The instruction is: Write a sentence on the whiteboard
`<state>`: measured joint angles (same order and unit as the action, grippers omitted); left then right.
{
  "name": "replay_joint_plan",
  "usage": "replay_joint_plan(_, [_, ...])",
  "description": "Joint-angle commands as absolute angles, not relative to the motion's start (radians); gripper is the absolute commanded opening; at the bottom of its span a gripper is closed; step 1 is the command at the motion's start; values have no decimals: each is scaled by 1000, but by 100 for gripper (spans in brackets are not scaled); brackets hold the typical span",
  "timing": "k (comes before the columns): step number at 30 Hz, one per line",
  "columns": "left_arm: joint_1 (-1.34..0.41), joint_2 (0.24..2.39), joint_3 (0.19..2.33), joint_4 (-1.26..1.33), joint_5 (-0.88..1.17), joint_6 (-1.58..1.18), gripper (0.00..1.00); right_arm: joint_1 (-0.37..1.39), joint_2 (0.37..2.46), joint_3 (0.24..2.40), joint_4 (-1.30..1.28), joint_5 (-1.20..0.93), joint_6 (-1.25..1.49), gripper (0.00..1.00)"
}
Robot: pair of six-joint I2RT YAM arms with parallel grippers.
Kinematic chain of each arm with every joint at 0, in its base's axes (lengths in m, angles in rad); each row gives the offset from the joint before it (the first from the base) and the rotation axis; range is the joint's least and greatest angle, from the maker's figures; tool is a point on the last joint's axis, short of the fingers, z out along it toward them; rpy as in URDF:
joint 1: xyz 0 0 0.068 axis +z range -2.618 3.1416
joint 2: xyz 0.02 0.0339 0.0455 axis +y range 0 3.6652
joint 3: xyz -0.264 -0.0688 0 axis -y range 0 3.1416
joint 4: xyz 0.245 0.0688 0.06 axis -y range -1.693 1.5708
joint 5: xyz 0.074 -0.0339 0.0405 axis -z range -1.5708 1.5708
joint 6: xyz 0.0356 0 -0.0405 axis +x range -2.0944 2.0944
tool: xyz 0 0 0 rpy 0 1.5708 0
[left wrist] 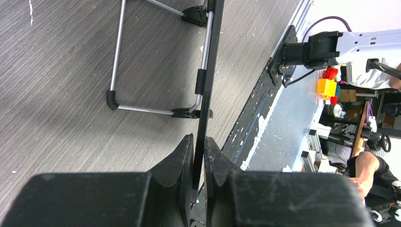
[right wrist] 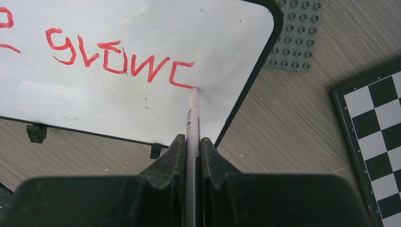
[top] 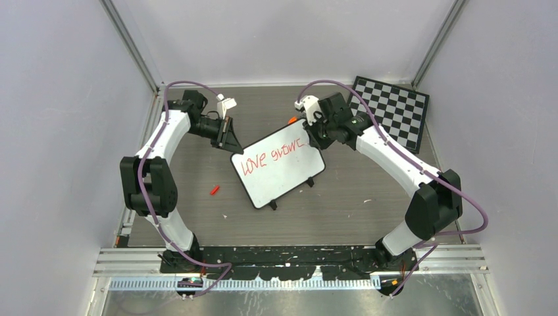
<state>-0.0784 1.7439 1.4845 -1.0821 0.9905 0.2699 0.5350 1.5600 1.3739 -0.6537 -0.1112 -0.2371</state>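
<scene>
the whiteboard (top: 284, 179) sits near the middle of the table (top: 368, 214). in the top view its long sides run from 8 to 2 o'clock. a wire stand (left wrist: 118, 61) with black feet shows on its underside in my left wrist view.

the sentence (top: 273, 156) runs in red along the far half of the board. i read "love", then "grow" plus a last letter that looks like an angular "c". in my right wrist view that last stroke ends right at the tip of the marker (right wrist: 193, 118), which touches the white surface near the board's rounded corner.

my right gripper (right wrist: 192, 140) is closed tight on the marker's pale barrel, which runs straight out between the fingers toward 12 o'clock. my left gripper (left wrist: 199, 140) is pinched narrow on the board's thin black rim, seen edge-on in that wrist view. in the top view the left gripper is at the board's 10 o'clock corner and the right gripper at its 1 o'clock corner.

a small red piece (top: 214, 190) lies on the table at 8 o'clock from the board, well apart from it. the chessboard (top: 393, 110) lies flat at 2 o'clock, near the table's far right corner. a grey studded plate (right wrist: 294, 40) lies between it and the board, partly hidden behind the board's corner.
</scene>
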Motion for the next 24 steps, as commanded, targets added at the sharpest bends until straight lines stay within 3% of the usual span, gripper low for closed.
replay_joint_plan(1, [-89,1760,1509,-1051,940,276,0,554,1538,1360,-643,-135,-230,0])
replay_joint_plan(19, [-92,1755,1510,-1044,932,266,1,599,1489,1424,-709,-215,-206,0])
replay_joint_plan(24, [-87,1742,1550,-1101,929,299,36,616,1438,1408,-766,-261,-208,0])
